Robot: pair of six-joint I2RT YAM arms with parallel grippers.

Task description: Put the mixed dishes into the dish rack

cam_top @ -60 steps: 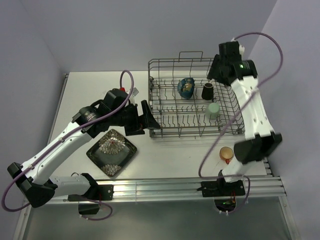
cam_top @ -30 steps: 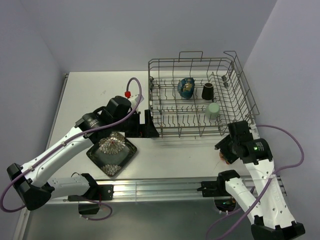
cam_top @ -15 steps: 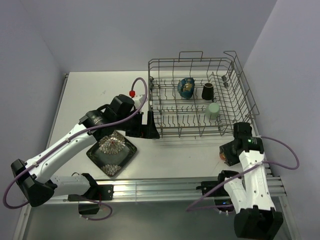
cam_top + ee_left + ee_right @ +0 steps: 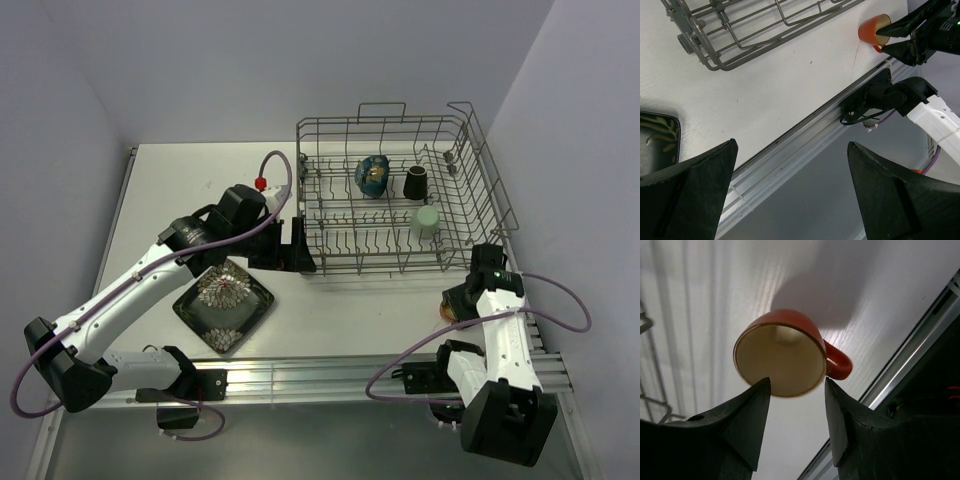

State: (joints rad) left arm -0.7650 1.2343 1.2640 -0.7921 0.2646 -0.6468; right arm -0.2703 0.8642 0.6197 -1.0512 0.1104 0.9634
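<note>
Since two seconds ago our right arm has swung away from the far corner of the dish rack (image 4: pixel 381 120) and dropped to the near right of the table (image 4: pixel 180 180). The right gripper (image 4: pixel 796 389) is now lined up on the small orange cup (image 4: pixel 780 352). Our left arm has only edged a little closer to the rack's near-left corner.

The right claw is spread open, one finger on each side of the cup's mouth. As far as we can tell, it has not yet clamped. The cup stands upright on the table, outside the rack. Its cream inside faces our wrist camera and its handle sticks out towards the metal rail (image 4: pixel 300 375).

The left gripper (image 4: pixel 791 145) is wide open and holds nothing. It hovers over bare table between the rack and the dark square plate (image 4: pixel 224 306), which also waits outside the rack. The dark cream-lined bowl (image 4: pixel 372 175), small brown cup (image 4: pixel 416 182) and pale green cup (image 4: pixel 427 221) already sit among the tines.

We judge the grasp to be the risky part. The cup is round and standing upright, so a finger that lands first on one side could tip or shove it. It is near the table's edge, so it could slide towards the rail. A pinch on the curved, glossy wall could squeeze the cup out, and the handle might snag a finger
</note>
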